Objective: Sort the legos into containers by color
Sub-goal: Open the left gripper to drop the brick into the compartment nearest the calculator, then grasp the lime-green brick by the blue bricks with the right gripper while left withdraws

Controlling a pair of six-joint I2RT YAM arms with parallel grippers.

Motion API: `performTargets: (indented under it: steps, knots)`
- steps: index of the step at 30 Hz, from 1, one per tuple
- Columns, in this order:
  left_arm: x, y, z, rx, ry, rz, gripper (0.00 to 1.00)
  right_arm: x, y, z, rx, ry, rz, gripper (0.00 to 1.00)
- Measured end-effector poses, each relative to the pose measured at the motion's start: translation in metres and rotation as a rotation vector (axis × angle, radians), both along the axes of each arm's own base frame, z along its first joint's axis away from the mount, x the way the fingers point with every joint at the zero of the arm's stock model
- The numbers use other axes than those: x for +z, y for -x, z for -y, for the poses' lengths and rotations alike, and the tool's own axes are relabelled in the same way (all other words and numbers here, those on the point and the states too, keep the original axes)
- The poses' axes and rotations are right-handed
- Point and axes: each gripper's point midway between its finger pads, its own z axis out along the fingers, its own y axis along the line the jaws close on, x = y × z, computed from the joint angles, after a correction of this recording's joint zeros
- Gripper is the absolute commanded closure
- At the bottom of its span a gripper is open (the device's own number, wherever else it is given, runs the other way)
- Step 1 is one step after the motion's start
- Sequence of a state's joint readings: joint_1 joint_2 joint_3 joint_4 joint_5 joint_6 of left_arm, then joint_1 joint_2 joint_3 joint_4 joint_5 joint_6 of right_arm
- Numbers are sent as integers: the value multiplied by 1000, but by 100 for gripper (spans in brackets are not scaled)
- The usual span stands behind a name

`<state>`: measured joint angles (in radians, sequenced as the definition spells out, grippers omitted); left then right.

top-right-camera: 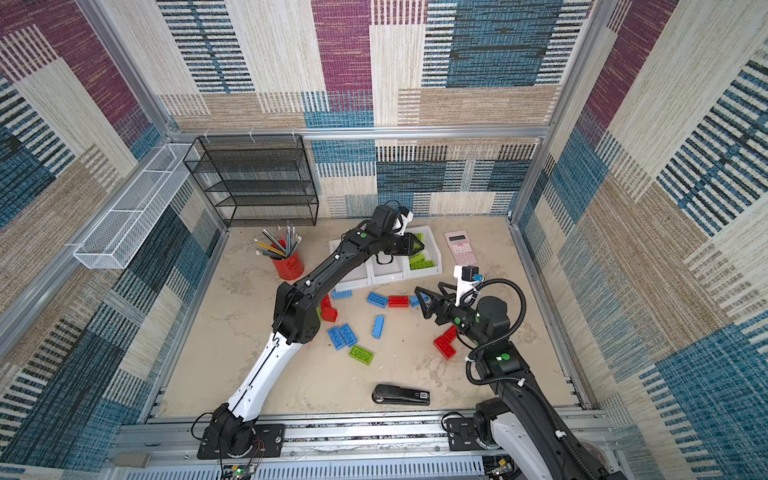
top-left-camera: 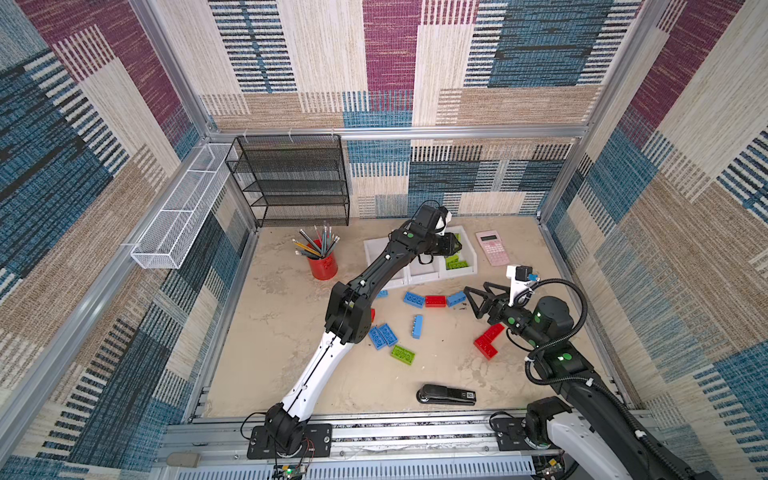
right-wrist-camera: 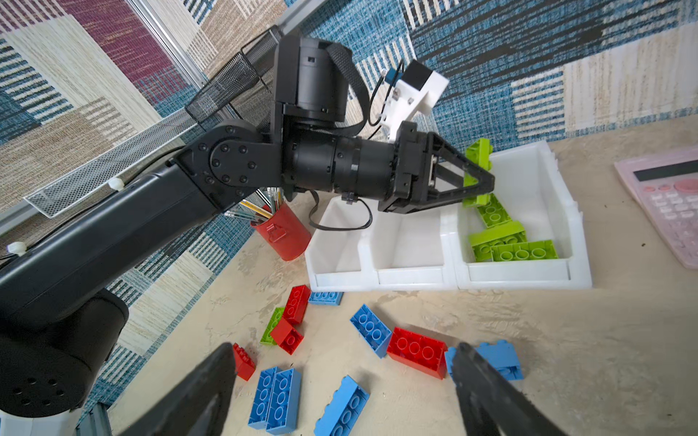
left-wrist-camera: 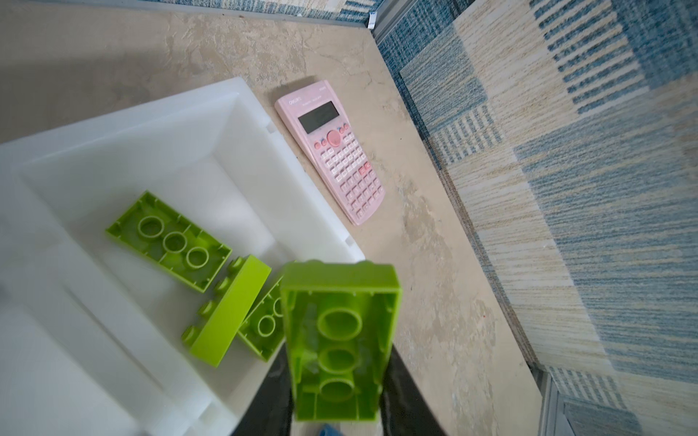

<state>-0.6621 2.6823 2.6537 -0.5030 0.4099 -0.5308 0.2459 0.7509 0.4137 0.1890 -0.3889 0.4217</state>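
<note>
My left gripper [top-left-camera: 455,245] is shut on a lime green lego [left-wrist-camera: 340,339], which hangs underside up over the rightmost of three joined white containers [right-wrist-camera: 415,279]. Three more green legos [left-wrist-camera: 170,241] lie in that container; the other two show nothing inside, though my arm hides part of them. Loose on the table are blue legos [top-left-camera: 414,299], a red one [top-left-camera: 435,301], a blue pair [top-left-camera: 383,336], a green one [top-left-camera: 402,354] and a red pair [top-left-camera: 488,340]. My right gripper [right-wrist-camera: 342,358] hovers open above the red [right-wrist-camera: 415,353] and blue [right-wrist-camera: 342,407] legos, holding nothing.
A red pencil cup [top-left-camera: 322,264] stands left of the containers and a pink calculator [top-left-camera: 492,248] lies right of them. A black stapler [top-left-camera: 446,395] lies near the front edge. A black mesh shelf [top-left-camera: 291,178] and a white mesh tray [top-left-camera: 183,208] sit at the back left.
</note>
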Motion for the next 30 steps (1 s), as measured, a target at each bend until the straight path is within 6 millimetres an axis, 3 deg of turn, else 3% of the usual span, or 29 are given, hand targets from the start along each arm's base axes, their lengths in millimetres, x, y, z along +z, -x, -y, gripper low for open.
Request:
performTargets:
  steps: [8, 13, 17, 21, 23, 26, 30]
  knots:
    - [-13, -8, 7, 13, 34, -5, 34, -10, -3, -6, 12, 4, -38, 10]
    - [-5, -10, 2, 30, 22, 17, 28, -7, -4, -8, 4, 10, -38, 11]
    - [15, -10, -12, 55, 8, 37, 27, -1, -5, -20, 28, 44, -35, 11]
    - [37, -7, -49, 111, -9, 24, 27, -1, -5, -39, 75, 88, -56, 13]
    - [47, -1, -80, 158, 8, 1, 27, -6, -4, -50, 102, 121, -77, 13]
    - [57, 22, -125, 227, 4, -18, 27, -17, 0, -66, 154, 169, -117, 13]
    - [89, 68, -162, 268, 14, 42, 28, -34, 5, -81, 207, 235, -168, 13]
